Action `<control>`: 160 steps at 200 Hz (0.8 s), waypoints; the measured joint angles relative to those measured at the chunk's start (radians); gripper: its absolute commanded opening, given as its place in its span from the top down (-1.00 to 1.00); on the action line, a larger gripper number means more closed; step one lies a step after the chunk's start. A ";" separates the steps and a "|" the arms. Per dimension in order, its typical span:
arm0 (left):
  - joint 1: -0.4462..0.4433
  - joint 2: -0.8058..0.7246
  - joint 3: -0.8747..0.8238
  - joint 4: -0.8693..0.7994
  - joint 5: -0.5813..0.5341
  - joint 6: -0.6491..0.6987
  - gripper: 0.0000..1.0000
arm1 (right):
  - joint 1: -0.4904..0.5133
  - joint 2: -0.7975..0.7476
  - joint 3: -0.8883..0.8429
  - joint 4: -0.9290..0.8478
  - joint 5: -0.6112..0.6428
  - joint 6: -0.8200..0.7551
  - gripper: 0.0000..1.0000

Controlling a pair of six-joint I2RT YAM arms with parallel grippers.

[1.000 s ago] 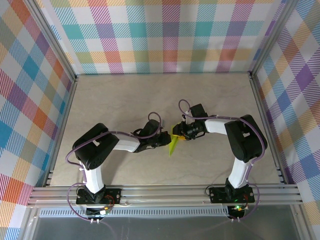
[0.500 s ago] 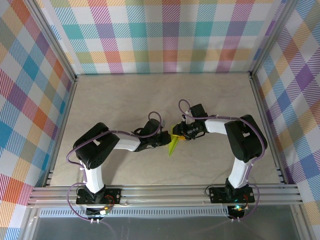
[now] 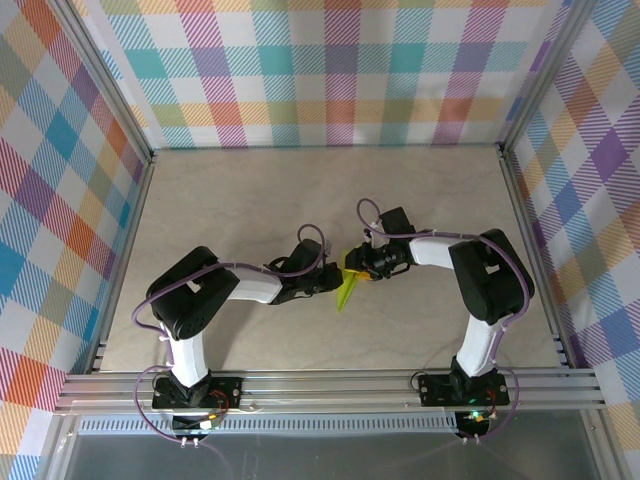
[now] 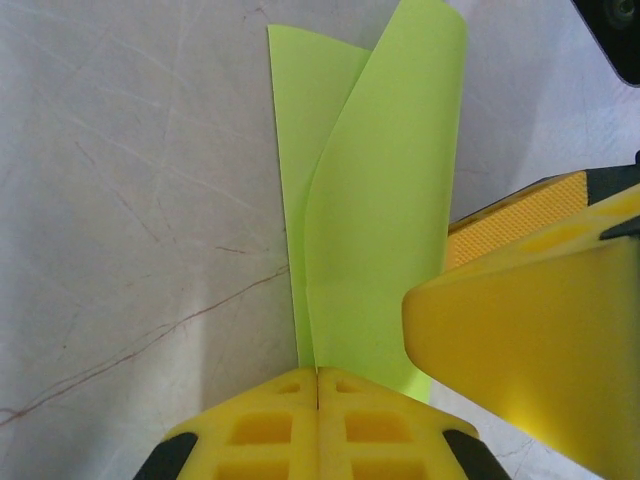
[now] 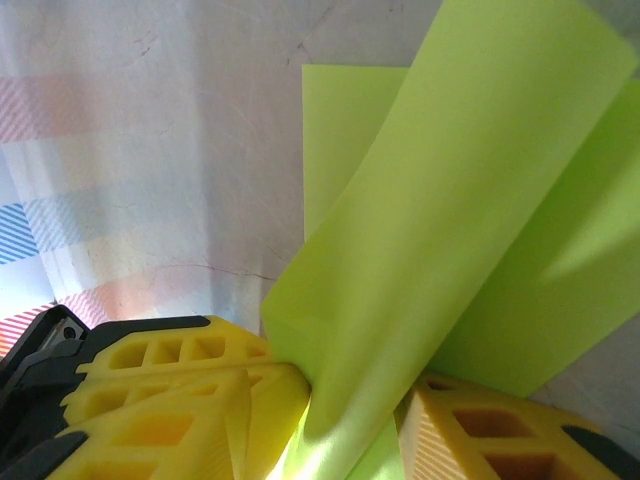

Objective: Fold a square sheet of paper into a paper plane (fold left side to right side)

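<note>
Matte lime paper (image 4: 380, 200), creased lengthwise, pinched by left gripper (image 4: 318, 378), loose between right gripper's open fingers.

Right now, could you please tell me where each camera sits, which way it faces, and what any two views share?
Top external: above and behind the arms, looking down at the beige marbled table; both arms, left gripper and right gripper meeting at the thin folded lime-green paper sheet.
Left wrist: on the left arm, facing the sheet past its shut yellow fingers; right gripper at right.
Right wrist: on the right arm, facing the sheet running between its own fingers.
Shared: all three show the sheet.
</note>
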 measured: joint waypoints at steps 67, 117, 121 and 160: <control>-0.007 0.000 0.011 -0.026 -0.021 -0.017 1.00 | -0.001 0.000 0.000 0.002 -0.002 0.001 0.15; -0.016 -0.001 0.031 -0.064 -0.044 -0.023 1.00 | -0.002 0.000 0.000 0.011 -0.005 0.008 0.16; -0.017 -0.001 0.031 -0.066 -0.045 -0.023 1.00 | -0.004 0.000 0.000 0.011 -0.005 0.008 0.16; -0.021 -0.001 0.044 -0.091 -0.056 -0.023 1.00 | -0.007 0.000 0.000 0.007 -0.001 0.008 0.16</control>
